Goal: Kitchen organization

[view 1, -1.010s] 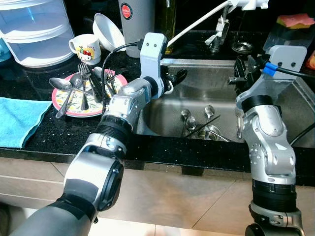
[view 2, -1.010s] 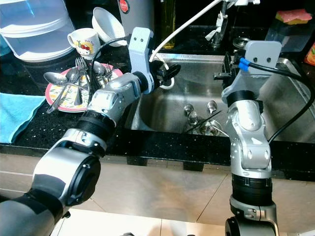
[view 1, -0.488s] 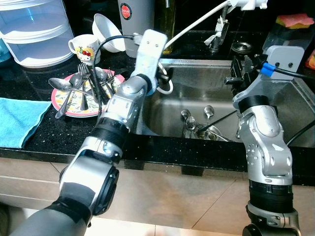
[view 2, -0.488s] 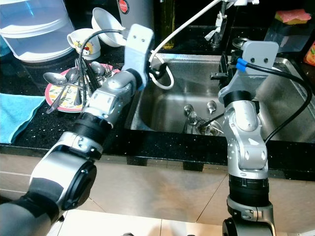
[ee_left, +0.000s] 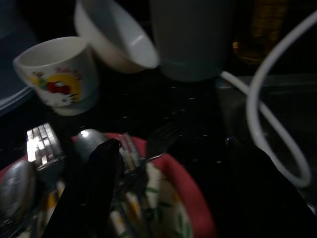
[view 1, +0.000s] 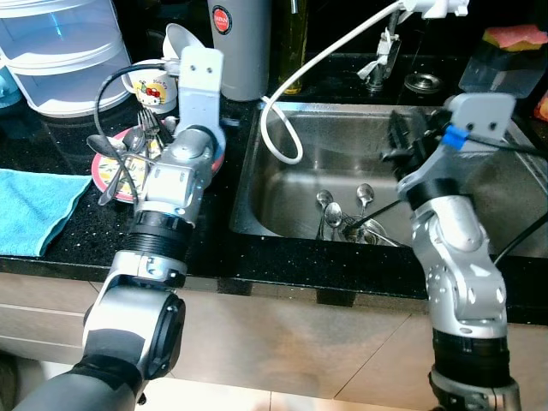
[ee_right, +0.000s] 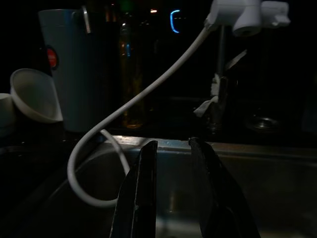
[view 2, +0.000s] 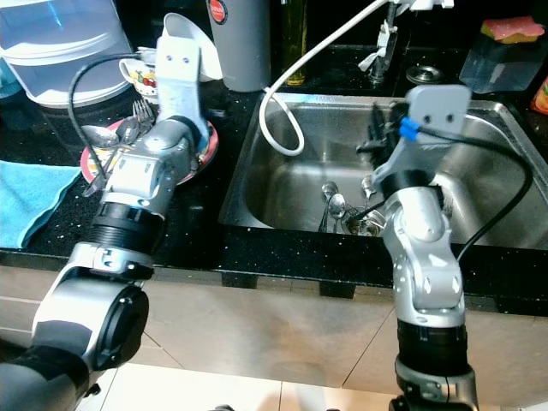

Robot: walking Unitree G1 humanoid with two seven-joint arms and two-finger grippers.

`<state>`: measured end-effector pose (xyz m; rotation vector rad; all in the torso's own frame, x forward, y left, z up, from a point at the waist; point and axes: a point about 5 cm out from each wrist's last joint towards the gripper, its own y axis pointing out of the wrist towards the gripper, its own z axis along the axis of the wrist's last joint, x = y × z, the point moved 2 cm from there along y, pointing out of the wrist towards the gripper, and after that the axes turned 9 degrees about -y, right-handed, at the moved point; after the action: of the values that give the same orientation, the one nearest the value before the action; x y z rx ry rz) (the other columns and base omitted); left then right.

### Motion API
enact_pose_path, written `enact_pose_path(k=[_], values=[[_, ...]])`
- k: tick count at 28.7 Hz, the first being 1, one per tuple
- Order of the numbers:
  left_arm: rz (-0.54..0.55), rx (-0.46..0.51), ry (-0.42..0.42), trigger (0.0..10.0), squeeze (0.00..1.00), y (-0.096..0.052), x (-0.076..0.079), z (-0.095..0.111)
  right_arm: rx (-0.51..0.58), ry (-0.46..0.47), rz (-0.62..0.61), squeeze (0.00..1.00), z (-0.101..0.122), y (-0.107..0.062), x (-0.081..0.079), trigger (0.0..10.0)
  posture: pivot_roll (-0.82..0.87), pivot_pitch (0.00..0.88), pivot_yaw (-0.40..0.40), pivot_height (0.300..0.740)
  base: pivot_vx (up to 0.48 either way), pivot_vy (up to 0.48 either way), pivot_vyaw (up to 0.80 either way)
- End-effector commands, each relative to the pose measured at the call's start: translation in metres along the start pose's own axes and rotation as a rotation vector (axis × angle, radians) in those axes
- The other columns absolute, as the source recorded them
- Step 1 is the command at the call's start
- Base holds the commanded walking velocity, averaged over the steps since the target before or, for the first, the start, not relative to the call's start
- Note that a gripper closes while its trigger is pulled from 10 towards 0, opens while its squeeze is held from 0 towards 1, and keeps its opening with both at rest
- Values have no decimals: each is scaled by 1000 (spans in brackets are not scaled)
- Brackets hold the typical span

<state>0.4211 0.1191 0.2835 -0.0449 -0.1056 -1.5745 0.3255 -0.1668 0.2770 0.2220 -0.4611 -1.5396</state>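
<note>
Nearest me on the left, a blue towel (view 1: pixel 34 205) lies flat on the black counter (view 1: pixel 77 244). Just beyond it sits one red-rimmed patterned plate (view 1: pixel 116 175) heaped with silver cutlery: I can count at least three spoons (view 1: pixel 107 147) and two forks (view 1: pixel 147 122), tangled and overlapping, the rest hidden behind my arm. My left gripper (ee_left: pixel 163 198) hangs right over the plate's right side, its two black fingers (ee_left: pixel 96 183) spread well apart with nothing between them. To the right, in the bottom of the steel sink (view 1: pixel 479 184), lie three more spoons (view 1: pixel 332 214) bunched near the drain with one thin dark stick (view 1: pixel 377 211) across them. My right gripper (ee_right: pixel 171 193) is raised over the sink, fingers parted by a narrow gap, holding nothing. Farther back stand one cartoon-printed mug (view 1: pixel 150 81), one white bowl (view 1: pixel 184 41) tipped on its side, one grey canister (view 1: pixel 240 43), a stacked clear container (view 1: pixel 60 51), and the white hose (view 1: pixel 330 56) looping down into the sink.
</note>
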Motion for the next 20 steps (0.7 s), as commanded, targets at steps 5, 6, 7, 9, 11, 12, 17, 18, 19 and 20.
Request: enact_pose_path(k=[5, 6, 7, 9, 11, 12, 17, 18, 19, 20], values=[[167, -23, 25, 10000, 0, -1, -34, -5, -13, 11, -15, 0, -3, -4, 2, 10000, 33, 117, 78, 740, 0, 0, 0], [195, -32, 26, 10000, 0, -1, -39, -5, -11, 9, -19, 0, -2, -4, 3, 10000, 33, 117, 78, 740, 0, 0, 0], [230, -55, 23, 10000, 0, 0, -47, -7, -6, 7, -23, 0, -1, -3, 4, 10000, 34, 116, 78, 740, 0, 0, 0], [237, -68, 18, 10000, 0, 1, -49, -8, -4, 6, -26, 0, 0, -3, 5, 10000, 34, 116, 78, 740, 0, 0, 0], [241, -75, 16, 10000, 0, 2, -50, -9, -2, 6, -28, 0, 0, -2, 6, 10000, 34, 116, 78, 740, 0, 0, 0], [238, -87, 12, 10000, 0, 2, -51, -10, 0, 6, -29, 0, 1, -2, 6, 10000, 34, 116, 78, 740, 0, 0, 0], [249, -115, -51, 10000, 0, 4, -52, -10, 4, 8, -30, 0, 2, -1, 5, 10000, 34, 115, 78, 740, 0, 0, 0], [257, -120, -70, 10000, 0, 4, -52, -9, 5, 8, -30, 0, 2, -1, 5, 10000, 34, 115, 78, 740, 0, 0, 0], [272, -112, -91, 10000, 0, 4, -54, -7, 5, 9, -30, 0, 2, -1, 5, 10000, 34, 115, 78, 740, 0, 0, 0], [298, -102, -108, 10000, 0, 3, -57, -5, 5, 8, -30, 0, 2, -1, 5, 10000, 34, 115, 78, 740, 0, 0, 0]])
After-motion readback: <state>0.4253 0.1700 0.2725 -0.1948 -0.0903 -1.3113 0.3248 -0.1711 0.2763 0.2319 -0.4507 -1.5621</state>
